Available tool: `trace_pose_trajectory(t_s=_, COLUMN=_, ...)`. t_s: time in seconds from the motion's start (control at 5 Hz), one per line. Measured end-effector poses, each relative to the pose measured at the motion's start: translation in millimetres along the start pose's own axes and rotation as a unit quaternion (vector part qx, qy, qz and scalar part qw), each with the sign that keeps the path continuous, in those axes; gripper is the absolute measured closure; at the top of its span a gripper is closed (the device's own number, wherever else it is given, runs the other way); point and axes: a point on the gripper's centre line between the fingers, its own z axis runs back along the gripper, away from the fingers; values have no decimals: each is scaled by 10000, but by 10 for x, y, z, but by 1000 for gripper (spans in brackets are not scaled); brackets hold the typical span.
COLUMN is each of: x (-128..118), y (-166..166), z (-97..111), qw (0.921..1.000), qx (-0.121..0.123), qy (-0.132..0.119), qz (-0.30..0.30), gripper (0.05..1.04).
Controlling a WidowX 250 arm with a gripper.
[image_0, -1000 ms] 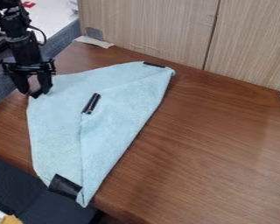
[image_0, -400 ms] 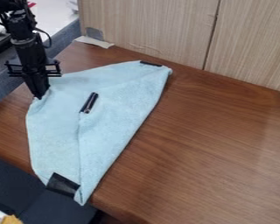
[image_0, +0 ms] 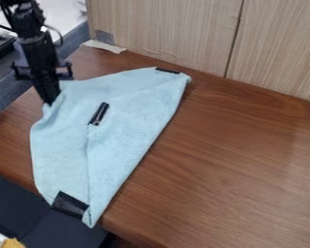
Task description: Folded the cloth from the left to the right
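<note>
Slightly rightward, our black two-finger gripper [image_0: 49, 101] had shifted, fingers closed on the upper-left corner of the pale-blue cloth [image_0: 128, 128]. We saw its lower end at an edge of the wooden table [image_0: 235, 155], which stretched broadly rightward.

Gripped a light blue, soft fabric cloth [image_0: 122, 140] by its raised corner with the black two-finger gripper [image_0: 49, 102], at the upper left of the frame. Lay across a brown wood-grain table [image_0: 228, 155], bearing a narrow dark strip [image_0: 99, 114] left of centre and a wide black patch [image_0: 69, 204] at lower left.
</note>
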Motion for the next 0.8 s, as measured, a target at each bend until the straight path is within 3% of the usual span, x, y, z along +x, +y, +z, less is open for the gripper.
trace_pose_trajectory(t_s=0.4, x=-58, y=-849, z=339, qw=9933, qx=-556, qy=-437, qz=-913, gripper=1017)
trace_pose_trajectory(t_s=0.6, x=-161, y=-1224, z=287, qw=9882, qx=-697, qy=-333, qz=-1324, gripper=1020)
trace_pose_trajectory(t_s=0.8, x=-246, y=-1480, z=201, qw=9833, qx=-652, qy=-260, qz=-1678, gripper=1021)
